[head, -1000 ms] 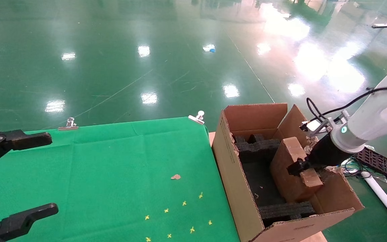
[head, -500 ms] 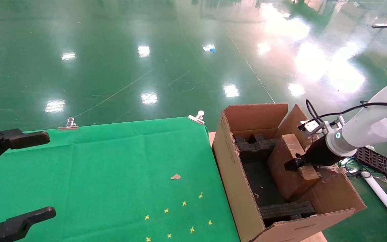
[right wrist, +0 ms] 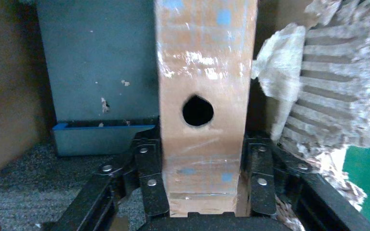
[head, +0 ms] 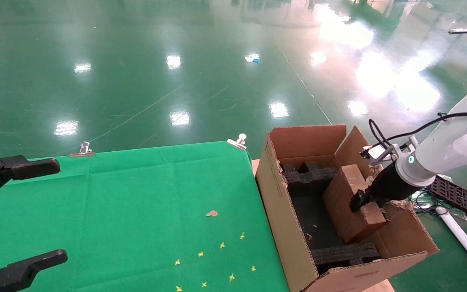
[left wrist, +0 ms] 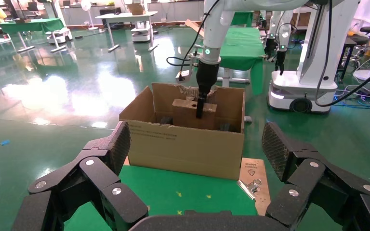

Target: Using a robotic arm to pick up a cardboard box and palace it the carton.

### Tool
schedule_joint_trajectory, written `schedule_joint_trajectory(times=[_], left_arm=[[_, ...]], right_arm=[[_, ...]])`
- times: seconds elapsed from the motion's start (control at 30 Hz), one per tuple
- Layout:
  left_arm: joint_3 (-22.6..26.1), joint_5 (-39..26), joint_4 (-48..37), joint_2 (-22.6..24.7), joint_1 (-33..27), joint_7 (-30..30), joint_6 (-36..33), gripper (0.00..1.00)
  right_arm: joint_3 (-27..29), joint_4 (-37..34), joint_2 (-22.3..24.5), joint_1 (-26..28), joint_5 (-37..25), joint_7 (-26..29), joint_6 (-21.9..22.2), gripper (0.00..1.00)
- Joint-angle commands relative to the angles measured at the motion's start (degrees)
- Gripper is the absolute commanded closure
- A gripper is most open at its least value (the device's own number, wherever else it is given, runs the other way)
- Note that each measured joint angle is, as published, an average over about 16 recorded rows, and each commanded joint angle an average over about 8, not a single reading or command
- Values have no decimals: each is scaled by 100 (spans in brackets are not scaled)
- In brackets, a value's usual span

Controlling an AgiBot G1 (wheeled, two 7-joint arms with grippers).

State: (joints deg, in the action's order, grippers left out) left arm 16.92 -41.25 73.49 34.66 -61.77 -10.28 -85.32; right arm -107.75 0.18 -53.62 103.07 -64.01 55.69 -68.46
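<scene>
Head view is showing faint print on the carton (head: 282,211), too small to read. The robotic arm (head: 440,156) is reaching down at a slant, its right hand (head: 357,201) clamping the cardboard box (head: 345,202) inside the carton, tilted among black foam inserts (head: 308,178). The left hand (head: 14,215) is hovering over the green tabletop (head: 136,211), fingers spread apart.

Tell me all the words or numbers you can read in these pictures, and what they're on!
Carton: small dark print along its side, too small to read.
Brown card by the carton: a triangle sign with tiny text, too small to read.
Box held in the right pincer: blue specks and a hole, no words.
Green cloth: only yellow cross marks, no words.
</scene>
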Motion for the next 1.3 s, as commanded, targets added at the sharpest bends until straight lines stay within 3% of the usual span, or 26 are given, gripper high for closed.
schedule_joint_trajectory(times=[0.03,0.37,0.8,1.0,1.3], left_arm=[[1,0,0,0,0,0,0,0],[4,3,0,-2,-1,2,2,0],[8,5,0,-3,-2,4,3,0],[10,6,0,-4,-2,5,4,0],[12,8,-3,-4,-1,7,5,0]], right_arm=[[-17,-7,-17,26,-24,15,-35,0],[-49,21,-64,353,-70,-12,-353,0],[21,178,24,1615,16,-675,-1252,0],[103,261,69,2085,113,-1186,-1192,0],[474,512,123,2034,232,-1484,-1030,0]])
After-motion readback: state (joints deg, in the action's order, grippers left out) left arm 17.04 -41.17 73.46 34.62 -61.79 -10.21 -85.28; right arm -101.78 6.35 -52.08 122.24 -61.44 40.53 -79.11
